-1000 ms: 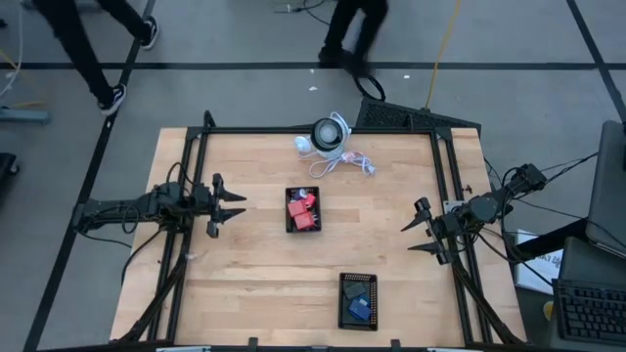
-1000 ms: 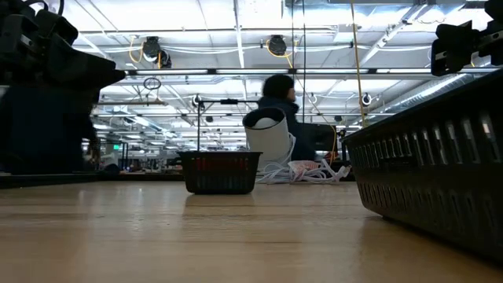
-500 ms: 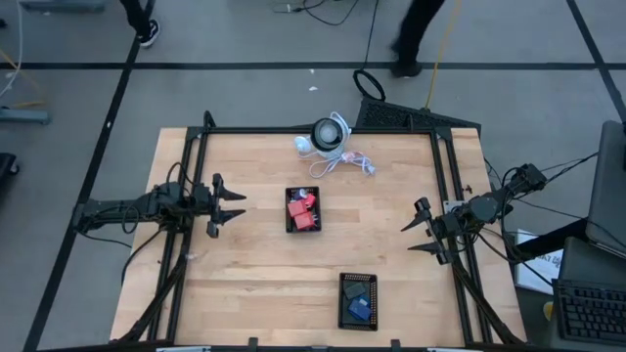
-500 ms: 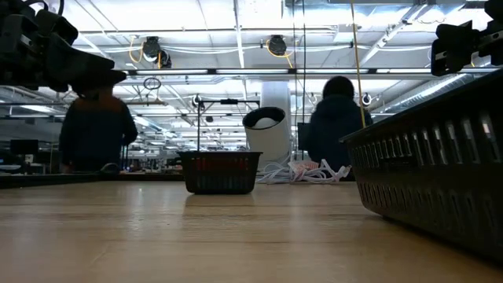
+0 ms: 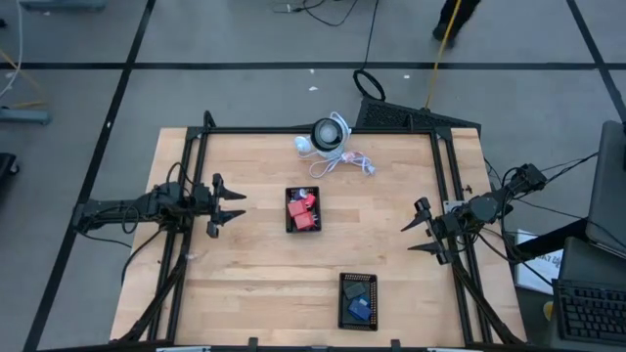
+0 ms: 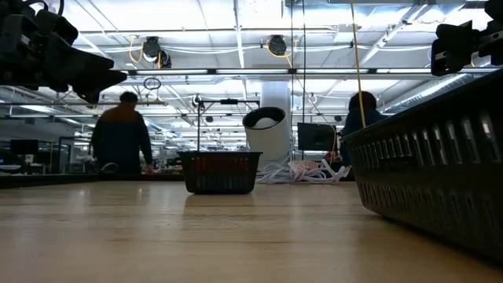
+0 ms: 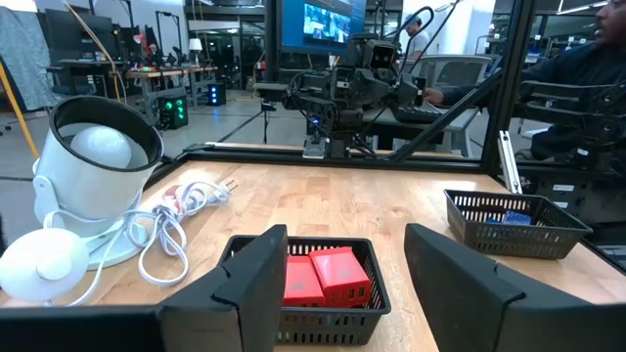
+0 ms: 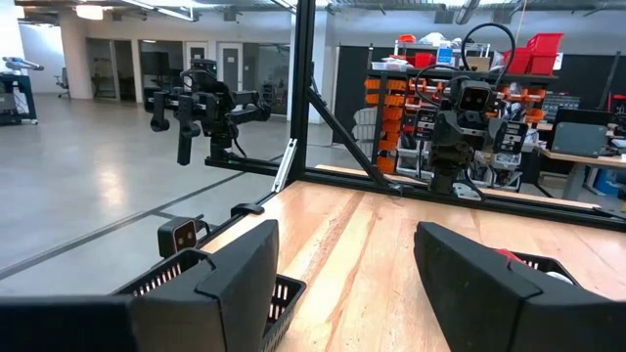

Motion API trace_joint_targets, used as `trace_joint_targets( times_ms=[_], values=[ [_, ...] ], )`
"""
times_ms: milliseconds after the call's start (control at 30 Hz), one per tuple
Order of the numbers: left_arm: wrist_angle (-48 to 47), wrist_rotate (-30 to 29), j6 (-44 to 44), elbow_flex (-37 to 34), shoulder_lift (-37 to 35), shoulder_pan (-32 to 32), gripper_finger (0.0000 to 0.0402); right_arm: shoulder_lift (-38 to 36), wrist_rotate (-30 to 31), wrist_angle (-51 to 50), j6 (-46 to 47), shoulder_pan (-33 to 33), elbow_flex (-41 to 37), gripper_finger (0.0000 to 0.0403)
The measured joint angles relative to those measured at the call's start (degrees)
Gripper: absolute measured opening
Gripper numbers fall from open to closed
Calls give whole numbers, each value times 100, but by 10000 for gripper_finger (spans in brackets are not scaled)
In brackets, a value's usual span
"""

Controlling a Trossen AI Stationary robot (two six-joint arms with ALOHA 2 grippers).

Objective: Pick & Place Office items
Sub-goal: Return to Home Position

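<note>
Behind mesh tray [image 6: 222, 181], red blocks [image 6: 212, 163] barely visible

We see a small black basket [image 6: 220, 171] mid-table [image 6: 236, 236], red pieces [image 6: 214, 163] showing through its mesh, and a white round device [image 6: 266, 137] at its 1 o'clock. A larger black tray [image 6: 428, 173] looms at 3 o'clock. Beyond stand one person [image 6: 122, 145] at 9 o'clock and another [image 6: 360, 118] at 2.

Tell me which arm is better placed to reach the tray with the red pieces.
Left, probably. The left gripper hangs open, pointing at that tray from nearby; the right gripper, also open, sits farther off.
</note>
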Motion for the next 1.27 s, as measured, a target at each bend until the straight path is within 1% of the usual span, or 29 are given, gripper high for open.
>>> trace_joint_targets(
  times_ms=[800,967,1267],
  values=[
    [-1,2,0,-2,-2,-1,153,0,0,1,-2,0,1,231],
    [1,1,0,-2,-1,-1,157,0,0,1,0,0,1,227],
    [1,2,0,-2,-2,-1,184,0,0,-1,-1,0,1,232]
  ],
)
